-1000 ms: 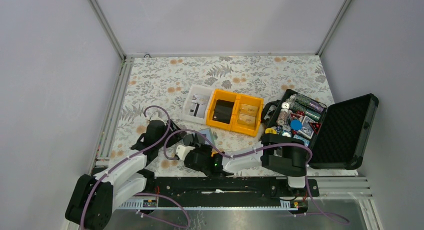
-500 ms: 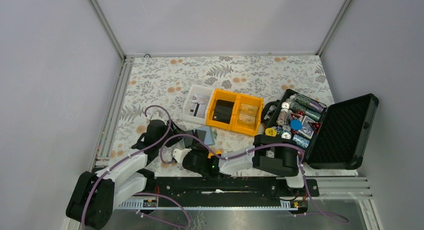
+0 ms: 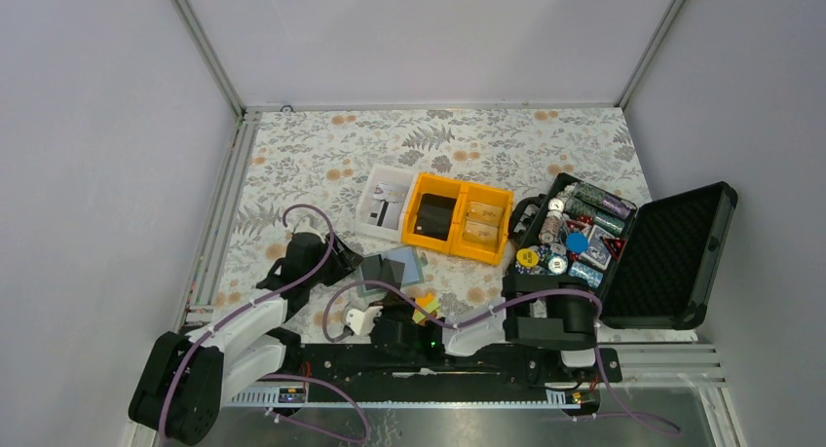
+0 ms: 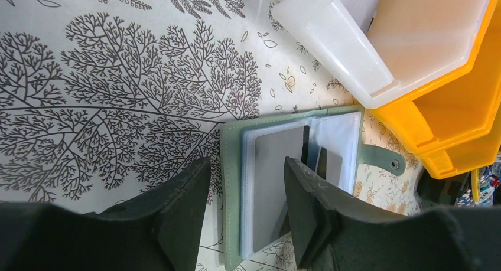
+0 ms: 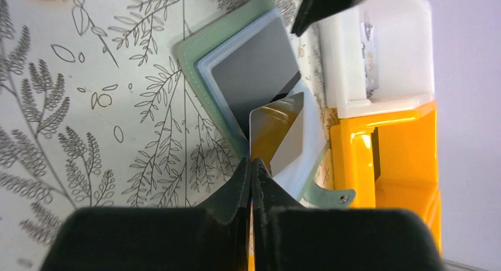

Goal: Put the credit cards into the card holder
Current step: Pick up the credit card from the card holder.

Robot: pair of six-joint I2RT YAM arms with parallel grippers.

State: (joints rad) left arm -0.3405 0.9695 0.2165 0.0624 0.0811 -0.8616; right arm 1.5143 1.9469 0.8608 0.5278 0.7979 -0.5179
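My right gripper [image 5: 253,165] clamped the thin dark grey credit card [image 5: 276,129], my left gripper [image 4: 245,165] stood apart over the open grey-green bifold card holder [image 5: 192,52] by the near edge of the floral-covered table [image 3: 321,150]; I judged the card needed squaring to a clear pocket

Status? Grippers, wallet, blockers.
Left gripper open over open grey-green card holder. Right gripper shut, beside it. Dark card pocketed; glossy dark grey card tilted over other pocket. White plastic bin alongside.

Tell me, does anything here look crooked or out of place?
Yes: a shiny dark grey card sticks up at a tilt over the open grey-green wallet, unlike the flat grey card pocketed beside it. The shut right pincer sits at its lower edge.
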